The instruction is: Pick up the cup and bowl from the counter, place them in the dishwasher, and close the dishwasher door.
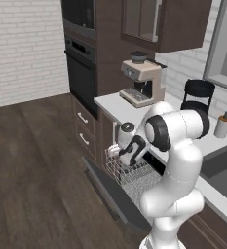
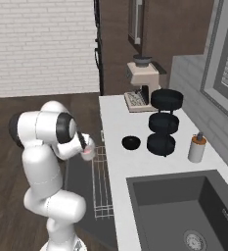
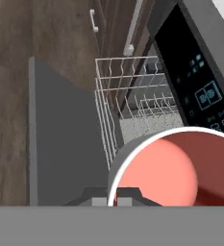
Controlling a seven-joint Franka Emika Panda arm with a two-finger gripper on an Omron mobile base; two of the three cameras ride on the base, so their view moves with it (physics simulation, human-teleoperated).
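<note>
The small white cylindrical cup with salmon-red inside (image 3: 173,168) hangs upright above the silvery wire rack of the open dishwasher (image 3: 132,103). The shallow black bowl (image 2: 131,142) rests on the pale counter (image 2: 116,162). The dark grey door (image 3: 60,139) lies dropped open.

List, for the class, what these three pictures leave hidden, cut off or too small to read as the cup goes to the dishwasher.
- Gripper fingers: in the right base view the cup and wrist cover them; contact unclear.
- Cup: the hand view's right edge cuts its rim.
- Dishwasher rack: its far part lies under the counter.
- Control strip symbols: too small to read.
- Bowl: inside too dark to see.
</note>
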